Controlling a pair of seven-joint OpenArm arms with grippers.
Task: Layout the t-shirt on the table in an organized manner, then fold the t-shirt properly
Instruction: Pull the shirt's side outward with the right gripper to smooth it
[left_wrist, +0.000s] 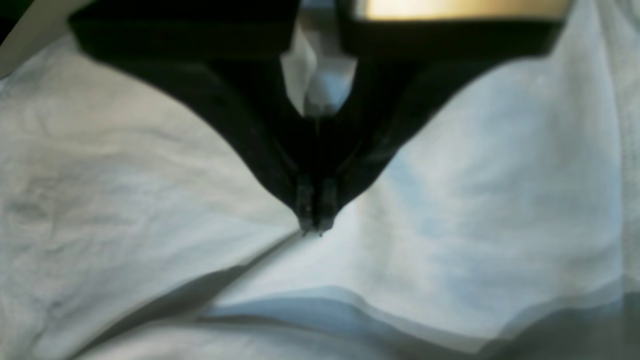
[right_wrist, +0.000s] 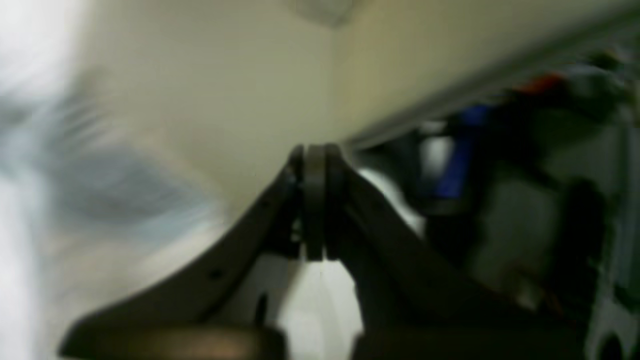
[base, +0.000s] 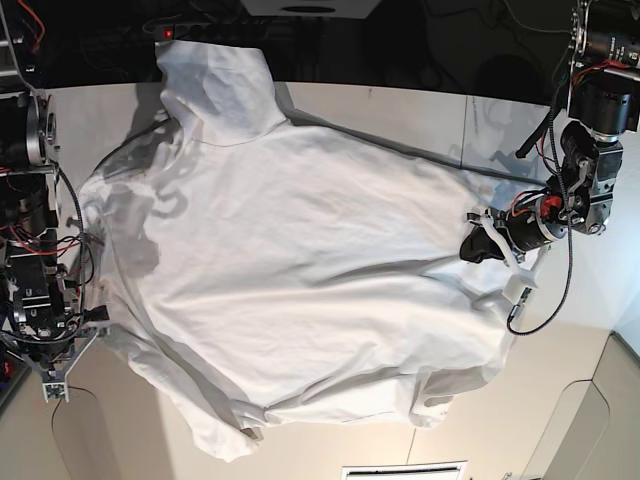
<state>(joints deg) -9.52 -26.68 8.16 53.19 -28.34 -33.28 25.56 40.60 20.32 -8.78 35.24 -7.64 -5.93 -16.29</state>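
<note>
Jaws shut (left gripper (left_wrist: 315, 227) pinching t-shirt (left_wrist: 125, 165)).

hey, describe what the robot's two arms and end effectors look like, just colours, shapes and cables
Both arms are dark metal with exposed wiring. The left arm has black cylindrical motor housings, a looping black cable and white brackets. The right arm shows silver framework with red and black wires. Each end effector, left and right, has two black curved fingers tapering to narrow tips.

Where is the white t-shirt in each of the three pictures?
Left wrist: the t-shirt fills nearly the whole picture, under the shut left gripper.
Right wrist: only a blurred white patch at the left edge, maybe the shirt; cannot tell.
Base: it spreads across the middle.
Shared landmark: the table.
</note>
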